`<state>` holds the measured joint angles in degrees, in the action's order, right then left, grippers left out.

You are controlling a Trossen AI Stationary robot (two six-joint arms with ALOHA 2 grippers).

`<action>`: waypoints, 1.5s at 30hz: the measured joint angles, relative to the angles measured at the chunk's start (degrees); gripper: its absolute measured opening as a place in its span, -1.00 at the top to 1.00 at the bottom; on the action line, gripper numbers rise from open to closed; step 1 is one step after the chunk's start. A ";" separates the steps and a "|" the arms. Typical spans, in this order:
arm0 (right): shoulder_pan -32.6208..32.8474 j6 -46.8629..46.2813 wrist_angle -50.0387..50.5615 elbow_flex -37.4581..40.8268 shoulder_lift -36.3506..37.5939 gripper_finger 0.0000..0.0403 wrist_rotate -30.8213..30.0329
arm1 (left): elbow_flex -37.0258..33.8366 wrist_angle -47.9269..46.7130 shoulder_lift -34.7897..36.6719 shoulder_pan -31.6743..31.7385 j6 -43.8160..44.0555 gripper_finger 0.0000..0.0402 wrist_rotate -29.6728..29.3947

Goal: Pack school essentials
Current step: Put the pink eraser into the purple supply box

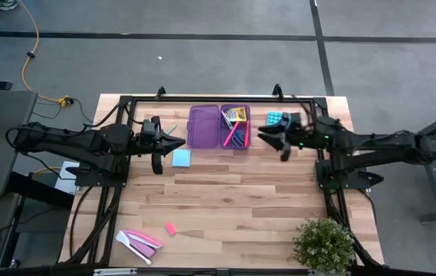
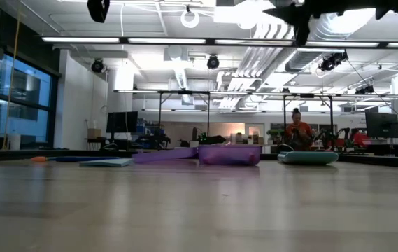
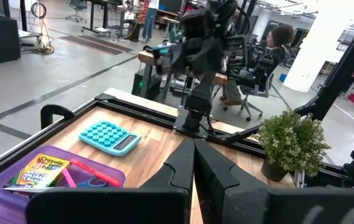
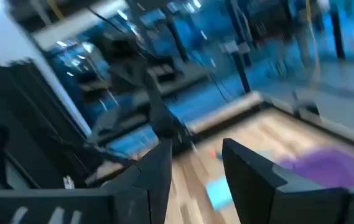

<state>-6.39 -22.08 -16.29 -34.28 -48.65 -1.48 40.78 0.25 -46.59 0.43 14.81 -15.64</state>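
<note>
An open purple case (image 1: pixel 219 126) lies at the table's far middle. Its right half holds a yellow crayon box (image 1: pixel 235 114), pink markers (image 1: pixel 233 136) and blue scissors (image 1: pixel 240 139). A light-blue notepad (image 1: pixel 181 158) lies flat on the table left of the case, and a pencil (image 1: pixel 170 129) lies beyond it. A small pink eraser (image 1: pixel 170 228) rests near the front left. My left gripper (image 1: pixel 178 142) hovers shut above the notepad's far side, pointing level at the case. My right gripper (image 1: pixel 270 140) hangs open and empty right of the case, raised off the table.
A light-blue calculator (image 1: pixel 275 119) lies right of the case, under my right arm. Flat pink-and-white pieces (image 1: pixel 139 241) sit at the front left corner. A potted plant (image 1: pixel 323 245) stands at the front right. Bare wood (image 1: pixel 240 199) spreads across the middle and front.
</note>
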 joint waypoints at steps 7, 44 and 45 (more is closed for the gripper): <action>2.96 13.97 -0.76 0.55 4.12 0.33 0.18 | 0.00 0.00 0.02 0.00 0.00 1.00 0.00; 3.43 18.07 -0.72 0.57 3.65 0.41 0.44 | 12.17 -16.37 -8.85 -2.52 -6.42 0.46 -0.09; 3.43 18.07 -0.75 0.57 3.65 0.41 0.44 | 14.45 -20.46 -10.38 -3.02 -7.01 0.39 -0.01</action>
<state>-2.96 -4.01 -17.05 -33.71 -44.99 -1.04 55.23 -20.21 -56.97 -2.59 7.80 -15.65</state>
